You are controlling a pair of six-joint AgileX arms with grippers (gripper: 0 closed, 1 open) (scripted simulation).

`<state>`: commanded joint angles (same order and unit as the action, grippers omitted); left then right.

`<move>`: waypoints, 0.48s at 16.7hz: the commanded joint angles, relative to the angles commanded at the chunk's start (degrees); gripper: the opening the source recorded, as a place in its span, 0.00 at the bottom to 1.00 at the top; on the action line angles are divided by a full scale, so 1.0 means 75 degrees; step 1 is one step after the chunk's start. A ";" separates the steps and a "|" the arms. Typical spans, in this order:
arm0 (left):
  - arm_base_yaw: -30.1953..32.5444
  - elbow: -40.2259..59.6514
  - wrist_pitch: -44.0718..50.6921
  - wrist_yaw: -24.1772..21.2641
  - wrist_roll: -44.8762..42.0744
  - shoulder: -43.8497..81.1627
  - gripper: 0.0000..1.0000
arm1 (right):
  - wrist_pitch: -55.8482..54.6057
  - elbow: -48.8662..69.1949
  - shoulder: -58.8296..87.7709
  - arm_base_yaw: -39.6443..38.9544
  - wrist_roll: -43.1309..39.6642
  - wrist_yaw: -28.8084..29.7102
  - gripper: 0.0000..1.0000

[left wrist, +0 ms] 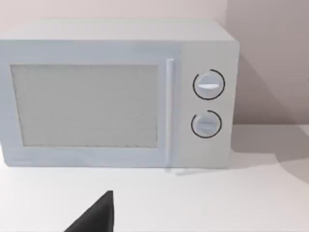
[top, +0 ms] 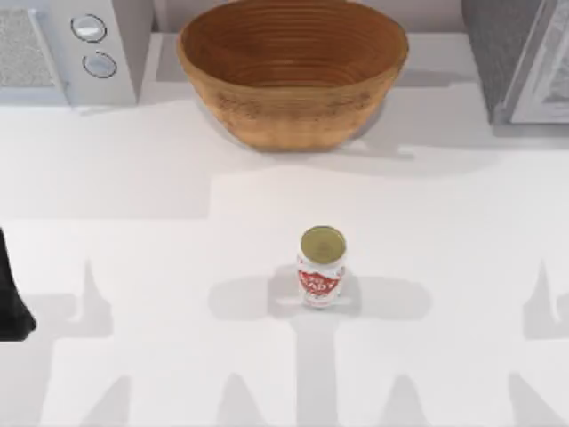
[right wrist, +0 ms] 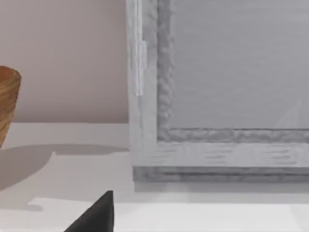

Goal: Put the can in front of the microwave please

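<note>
The can stands upright near the middle of the table, with a dull gold top and a white label bearing a red emblem. Nothing touches it. The microwave sits at the table's far left corner, light grey-white with two round dials; the left wrist view faces its mesh window. A black part of my left gripper shows in that view, well short of the microwave. My left arm is parked at the left edge, far from the can. A black part of my right gripper shows facing the darker appliance.
A large woven basket stands at the back middle, beyond the can. A darker grey speckled appliance with a white-framed door fills the far right corner. Bare white table lies in front of the microwave.
</note>
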<state>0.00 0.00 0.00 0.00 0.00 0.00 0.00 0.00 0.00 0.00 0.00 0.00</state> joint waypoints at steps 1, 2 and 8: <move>0.0000 0.0000 0.0000 0.0000 0.0000 0.0000 1.00 | 0.0000 0.0000 0.0000 0.0000 0.0000 0.0000 1.00; 0.0000 0.0000 0.0000 0.0000 0.0000 0.0000 1.00 | 0.0000 0.0000 0.0000 0.0000 0.0000 0.0000 1.00; 0.0741 0.1671 0.1236 0.0008 -0.0042 0.1668 1.00 | 0.0000 0.0000 0.0000 0.0000 0.0000 0.0000 1.00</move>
<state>5.56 12.53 9.27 0.06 -0.32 12.51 0.00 0.00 0.00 0.00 0.00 0.00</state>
